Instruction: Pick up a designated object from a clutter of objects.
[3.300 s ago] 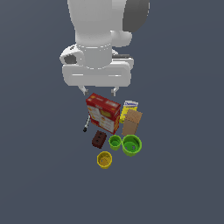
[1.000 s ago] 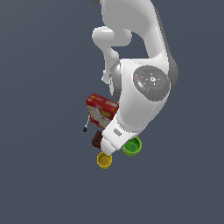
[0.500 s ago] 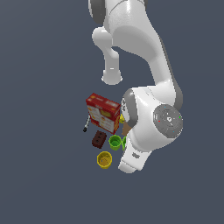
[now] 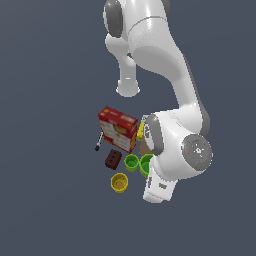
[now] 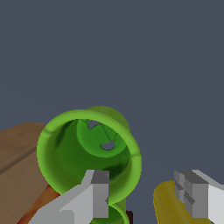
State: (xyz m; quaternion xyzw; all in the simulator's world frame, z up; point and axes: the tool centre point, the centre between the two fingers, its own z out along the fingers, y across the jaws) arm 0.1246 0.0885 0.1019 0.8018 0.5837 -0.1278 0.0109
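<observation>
Gripper (image 5: 146, 197) released, fingers straddling big green cup (image 5: 87, 151) rim; yellow cup (image 5: 173, 203), small green cup (image 4: 131, 162), red box (image 4: 118, 128) crowd close.

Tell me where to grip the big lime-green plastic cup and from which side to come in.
Grip the big lime-green plastic cup by its thick rim, one finger inside the open mouth and one outside, coming from above. It stands mouth-up, and the gripper is open. The smaller green cup sits close beside, so take the wall away from it.

glossy plastic cup (image 5: 87, 148), matt claw (image 5: 146, 194)
</observation>
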